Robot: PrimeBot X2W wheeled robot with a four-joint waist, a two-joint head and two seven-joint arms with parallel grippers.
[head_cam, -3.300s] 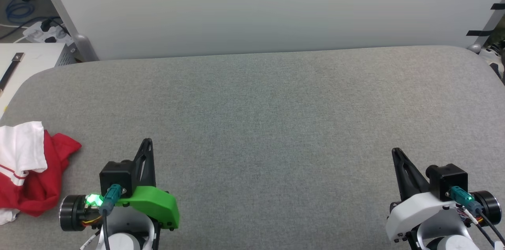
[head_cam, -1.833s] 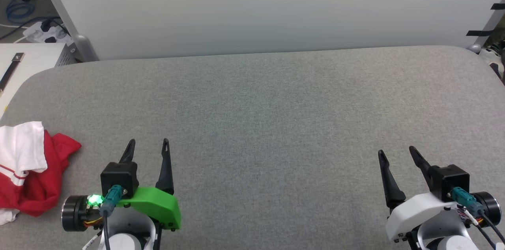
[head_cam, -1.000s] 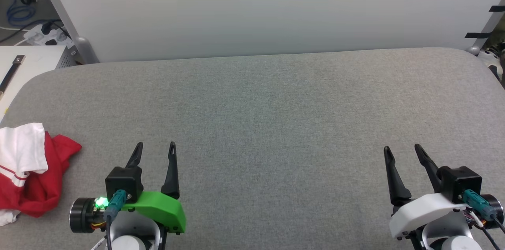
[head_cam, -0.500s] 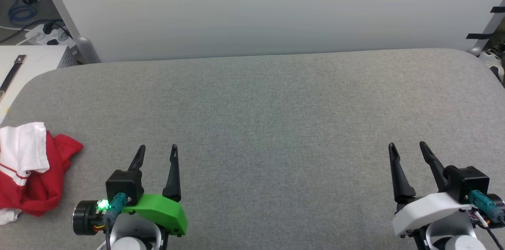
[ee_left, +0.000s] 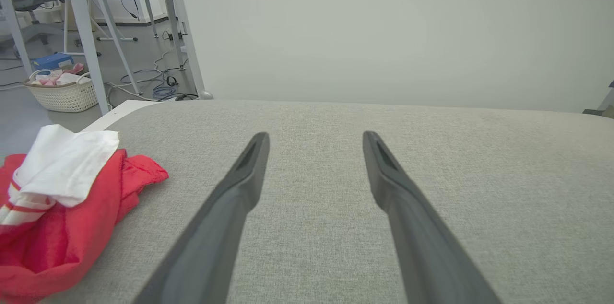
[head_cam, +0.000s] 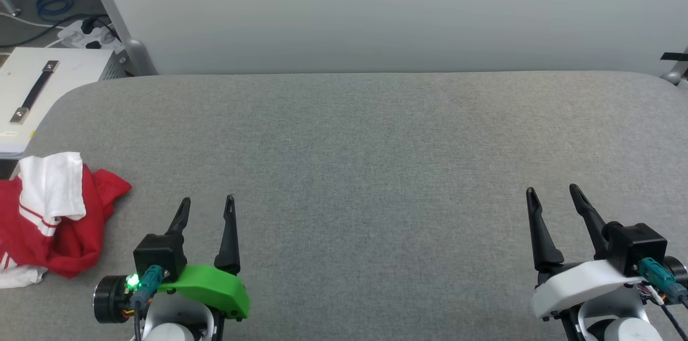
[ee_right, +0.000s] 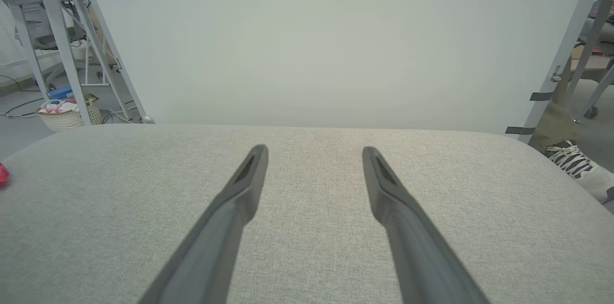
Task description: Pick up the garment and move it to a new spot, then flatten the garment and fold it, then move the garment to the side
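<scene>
Both apart now, empty, shut moments ago: left pincer [head_cam: 208, 199], right pincer [head_cam: 552, 189]. Pans head view left toward crumpled garment [head_cam: 59, 233] at worktop [head_cam: 344, 142] left end; readies pickup.

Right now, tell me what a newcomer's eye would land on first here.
The crumpled red-and-white garment stands out, heaped at the left edge of the grey padded surface. Next come the left claw, on its bright green mount, and the right claw, both open and empty at the near edge.
</scene>
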